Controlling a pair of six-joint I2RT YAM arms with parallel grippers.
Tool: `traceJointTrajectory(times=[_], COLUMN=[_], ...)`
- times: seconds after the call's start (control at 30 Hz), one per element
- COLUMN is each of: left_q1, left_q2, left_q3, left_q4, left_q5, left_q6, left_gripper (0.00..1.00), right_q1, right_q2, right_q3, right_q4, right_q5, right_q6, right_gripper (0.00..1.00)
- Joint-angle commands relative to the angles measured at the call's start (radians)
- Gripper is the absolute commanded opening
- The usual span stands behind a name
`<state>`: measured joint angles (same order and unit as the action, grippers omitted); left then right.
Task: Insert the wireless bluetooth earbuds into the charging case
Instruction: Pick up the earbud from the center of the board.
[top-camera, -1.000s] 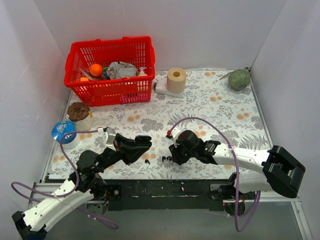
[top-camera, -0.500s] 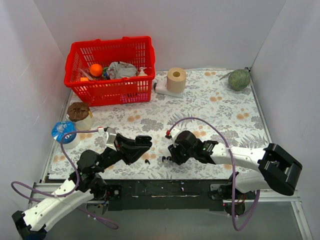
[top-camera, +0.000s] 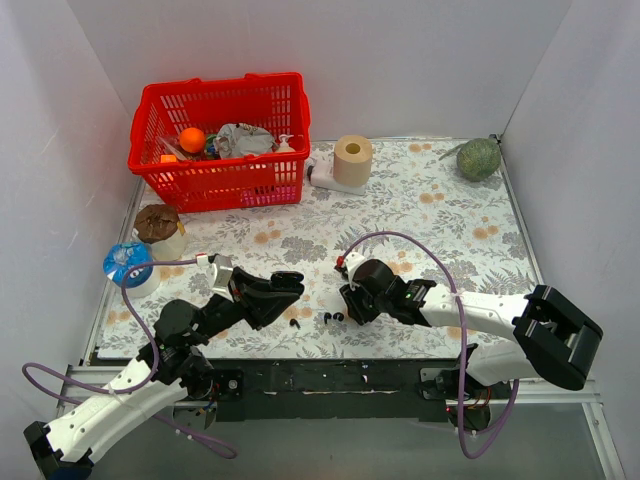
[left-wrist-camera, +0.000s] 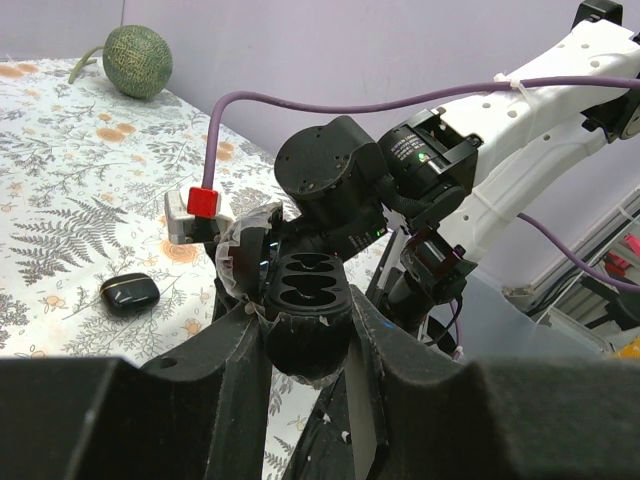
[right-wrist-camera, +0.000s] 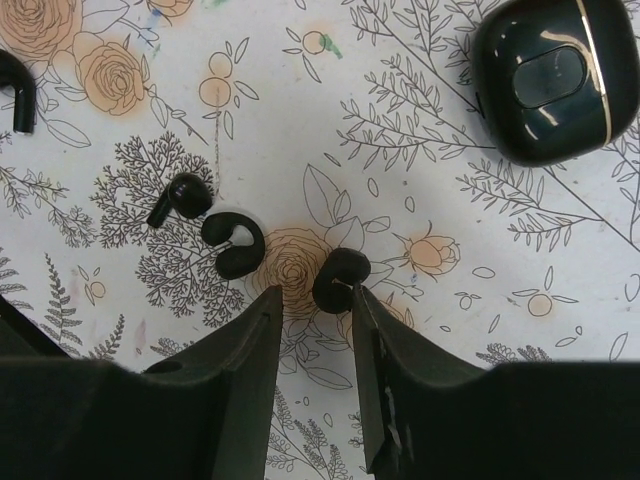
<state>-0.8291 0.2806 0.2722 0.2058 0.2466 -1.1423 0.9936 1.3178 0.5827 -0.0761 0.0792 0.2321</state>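
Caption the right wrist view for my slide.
Open right gripper poised at one earbud; three more earbuds and a closed case lie nearby.

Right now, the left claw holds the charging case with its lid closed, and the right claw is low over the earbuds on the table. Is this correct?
Not quite: the lid is open. The left wrist view shows the left claw gripping the charging case, lid tipped back, both slots exposed. The right claw is indeed low over the earbuds on the table.

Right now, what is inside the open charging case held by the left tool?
The charging case shows two oval wells, both empty, with nothing seated in them. The fingers of the left tool cover the case's lower sides.
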Motion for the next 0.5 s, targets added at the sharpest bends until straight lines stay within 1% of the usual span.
traceJointTrajectory(times=[0.0, 0.47], left_q1=[-0.001, -0.001], left_q2=[0.000, 0.003], left_q3=[0.019, 0.019], left_q4=[-0.011, -0.011], left_q5=[-0.006, -0.001], left_q6=[-0.002, -0.007], left_gripper=[0.00, 0.00], right_q1=[-0.007, -0.013], right_q2=[0.006, 0.004], right_q3=[0.025, 0.026], right_q4=[0.006, -0.008], right_q5=[0.040, 0.094], right_q6=[0.007, 0.016], right_gripper=[0.40, 0.25])
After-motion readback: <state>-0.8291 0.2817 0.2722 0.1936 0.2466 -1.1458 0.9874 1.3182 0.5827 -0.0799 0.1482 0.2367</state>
